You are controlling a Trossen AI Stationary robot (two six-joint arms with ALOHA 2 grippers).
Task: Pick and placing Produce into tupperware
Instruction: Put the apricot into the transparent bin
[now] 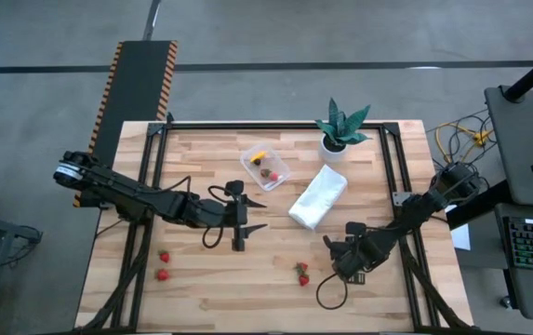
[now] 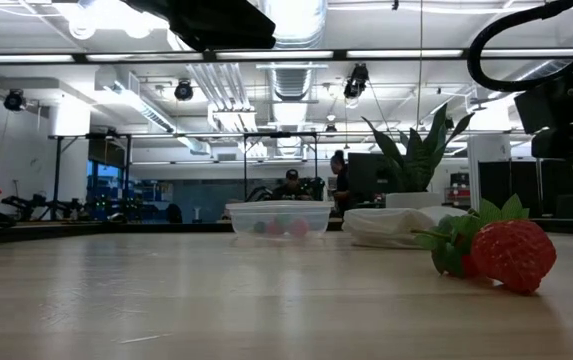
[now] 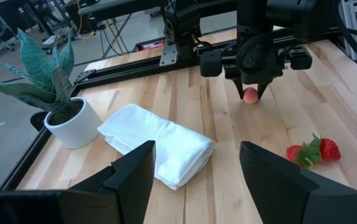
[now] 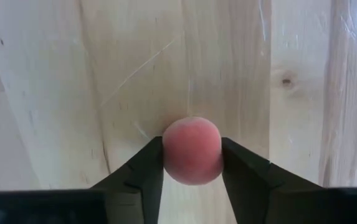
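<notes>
My right gripper (image 1: 342,251) points down at the table's near right and is shut on a small pink-red round toy fruit (image 4: 192,149), which also shows in the left wrist view (image 3: 250,95). My left gripper (image 1: 253,213) is open and empty over the table's middle, near the clear tupperware (image 1: 265,166). The tupperware stands on the table and holds a yellow piece and some red pieces. A pair of strawberries (image 1: 301,273) lies to the left of my right gripper. Two more strawberries (image 1: 163,265) lie at the near left. My right gripper pinches the round fruit by its two opposite sides (image 4: 169,155) between its two fingers (image 4: 248,174). The fingers come from above, pointing down (image 3: 253,78). The fruit sits at the fingertips, close to the wood; whether it rests on the table, I cannot tell.
A folded white cloth (image 1: 318,196) lies between the tupperware and my right gripper. A potted green plant (image 1: 340,130) stands at the far right. A black frame runs along the table's far and side edges (image 1: 275,125). People show in the room beyond the table (image 2: 291,185).
</notes>
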